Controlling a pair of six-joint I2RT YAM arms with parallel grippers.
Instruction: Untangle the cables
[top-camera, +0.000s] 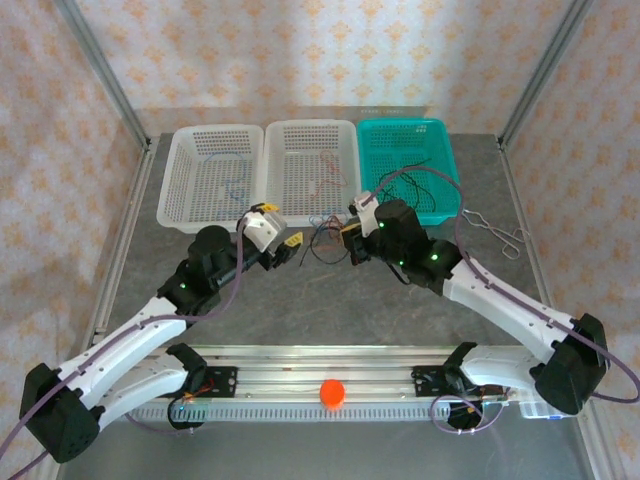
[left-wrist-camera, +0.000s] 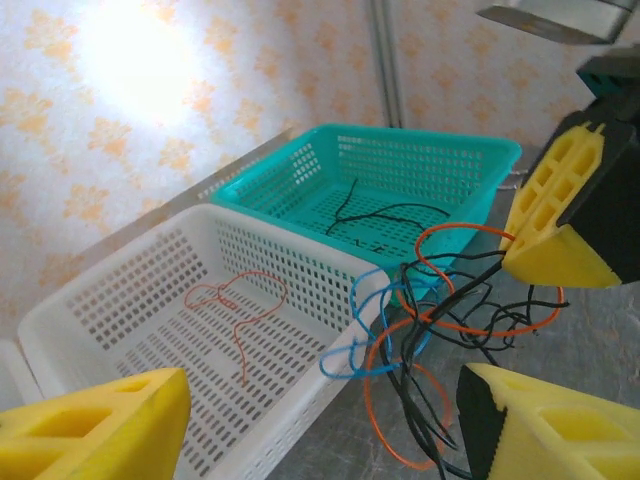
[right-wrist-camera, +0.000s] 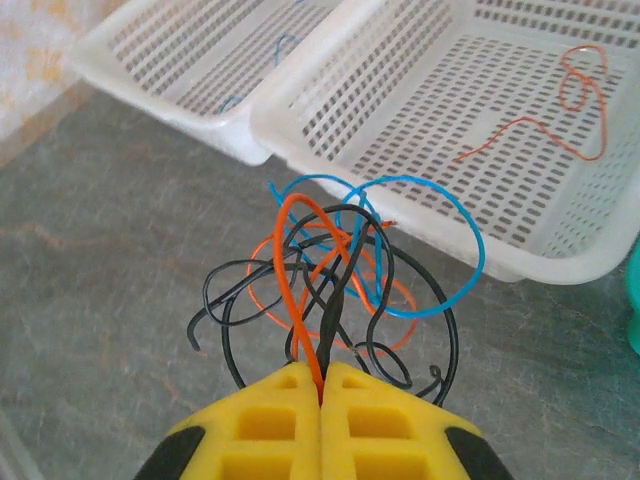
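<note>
Jaws of the right gripper (right-wrist-camera: 320, 385) pinch red and black strands of the tangled cables (right-wrist-camera: 335, 285) — the left gripper (left-wrist-camera: 325, 405) stands spread, close by the bundle.

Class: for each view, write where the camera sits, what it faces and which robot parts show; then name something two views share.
Top external: above and behind the robot, looking down on three baskets; left arm and right arm show.
Left wrist: on the left arm, facing the teal basket; left gripper open.
Right wrist: on the right arm, facing a white basket; right gripper shut on the cables.
Shared by both wrists: the cables.
</note>
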